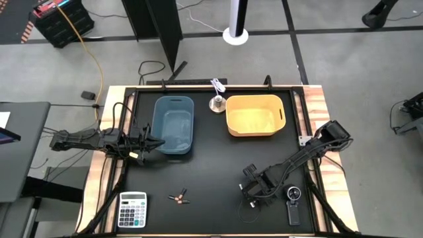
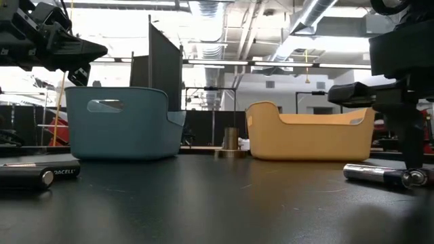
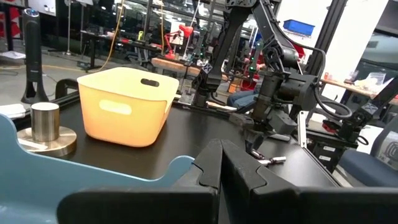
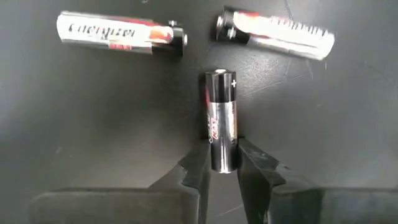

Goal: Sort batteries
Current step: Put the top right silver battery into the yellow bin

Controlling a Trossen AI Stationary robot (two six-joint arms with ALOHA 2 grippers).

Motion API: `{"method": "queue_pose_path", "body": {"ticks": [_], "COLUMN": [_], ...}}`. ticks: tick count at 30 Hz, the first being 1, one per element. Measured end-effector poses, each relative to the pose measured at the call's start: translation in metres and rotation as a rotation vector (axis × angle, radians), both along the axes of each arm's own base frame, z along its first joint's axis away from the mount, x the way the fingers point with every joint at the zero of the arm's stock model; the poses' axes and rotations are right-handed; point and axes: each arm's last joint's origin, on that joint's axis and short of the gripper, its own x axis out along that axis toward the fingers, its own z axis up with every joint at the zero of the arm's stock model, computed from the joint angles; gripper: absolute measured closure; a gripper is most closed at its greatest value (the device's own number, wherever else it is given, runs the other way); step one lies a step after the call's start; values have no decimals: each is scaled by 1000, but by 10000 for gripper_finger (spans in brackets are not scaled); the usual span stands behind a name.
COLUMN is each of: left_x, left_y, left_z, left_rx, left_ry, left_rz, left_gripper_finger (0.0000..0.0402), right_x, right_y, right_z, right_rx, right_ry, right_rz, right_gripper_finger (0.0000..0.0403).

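Observation:
My right gripper (image 4: pixel 222 150) points down at the table's near right part (image 1: pixel 254 193) and is shut on a short dark battery with a reddish label (image 4: pixel 222 106). Two slender silvery batteries (image 4: pixel 121 34) (image 4: pixel 273 31) lie flat just beyond it. More small batteries lie in a cluster (image 1: pixel 177 197) near the front edge, and they show in the low view as dark cylinders (image 2: pixel 41 175). My left gripper (image 3: pixel 221 158) hovers shut over the near rim of the blue bin (image 1: pixel 174 124), with nothing visible between its fingers. My right gripper pinches the dark battery between its two fingertips (image 4: pixel 200 163) at the end without the plus mark (image 4: pixel 222 140). The fingers come from above. The plus end (image 4: pixel 222 78) sticks out past them. Whether the battery is off the table, I cannot tell.
A yellow bin (image 1: pixel 255 116) stands right of the blue bin, with a small metal cylinder on a round base and white cord (image 1: pixel 217 101) between them. A calculator (image 1: pixel 132 210) sits at the near left corner. A black device with a round dial (image 1: pixel 293 201) lies right of my right gripper.

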Motion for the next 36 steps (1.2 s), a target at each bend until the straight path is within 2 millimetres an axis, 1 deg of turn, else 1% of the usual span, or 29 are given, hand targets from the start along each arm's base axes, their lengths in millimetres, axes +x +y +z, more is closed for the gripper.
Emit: {"method": "queue_pose_path", "body": {"ticks": [3,7,11,15,18,23,26,28,32,34,36], "left_x": [0,0,0,0,0,0,0,0,0,0,0], "left_y": [0,0,0,0,0,0,0,0,0,0,0], "left_z": [0,0,0,0,0,0,0,0,0,0,1], "left_rx": [0,0,0,0,0,0,0,-1,-1,-2,-2], "left_ry": [0,0,0,0,-1,-1,-1,-1,-1,-4,-8], "left_rz": [0,0,0,0,0,0,4,10,15,15,15], "left_gripper_finger": [401,401,401,401,401,401,401,401,401,401,401], "right_x": [-1,-3,-6,-9,-14,-25,-31,-33,-36,-37,-37], "right_y": [-1,-4,-9,-16,-25,-53,-77,-94,-130,-147,-163], "right_z": [4,14,35,51,69,104,123,134,146,148,149], "right_rx": [-1,-16,-38,-46,-113,-292,-371,-393,-428,-449,-469], "right_ry": [-8,-50,-145,-202,-283,-461,-542,-573,-580,-573,-562], "right_rz": [-19,-40,-68,-98,-134,-245,-340,-405,-524,-589,-655], "right_gripper_finger": [330,343,345,346,346,346,347,347,347,345,335]}}
